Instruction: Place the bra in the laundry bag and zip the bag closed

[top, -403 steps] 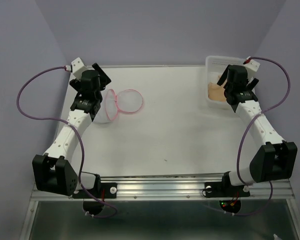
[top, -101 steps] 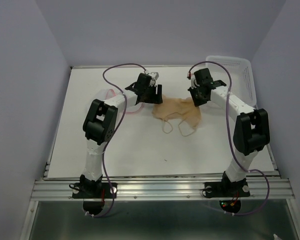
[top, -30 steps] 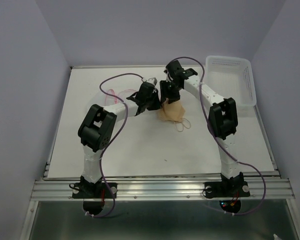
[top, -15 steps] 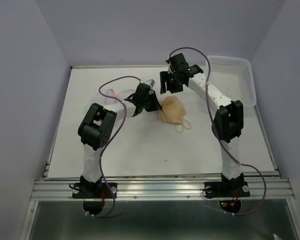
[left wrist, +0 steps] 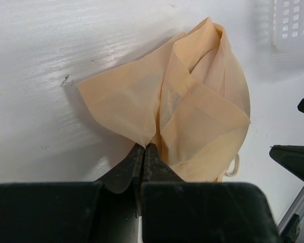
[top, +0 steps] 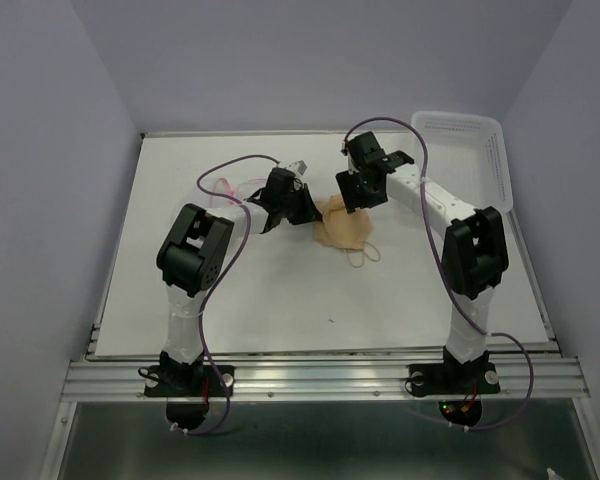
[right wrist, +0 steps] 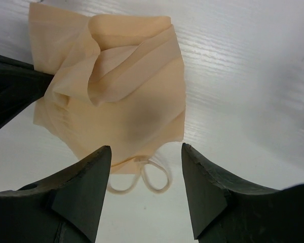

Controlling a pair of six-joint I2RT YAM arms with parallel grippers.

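The peach-beige bra [top: 346,226] lies bunched on the white table, its pale strap loops [right wrist: 142,179] toward the near side. My left gripper [left wrist: 144,147] is shut on a fold at the bra's [left wrist: 192,101] edge; in the top view it [top: 292,207] sits just left of the garment. My right gripper [right wrist: 146,148] hangs open over the bra [right wrist: 116,101], its fingers astride the strap end, touching nothing. From above, this gripper [top: 357,193] is at the bra's far edge. Only a pink sliver of the laundry bag [top: 230,190] shows behind the left arm.
A rigid white perforated basket [top: 460,150] stands at the table's back right corner, and its corner shows in the left wrist view [left wrist: 294,25]. Purple cables loop above both arms. The table's front edge and the metal rail [top: 320,375] run along the bottom.
The right gripper rose off the bra, then came back down to its far edge, jaws open. The left gripper kept its hold and shifted slightly; the bra stayed bunched.
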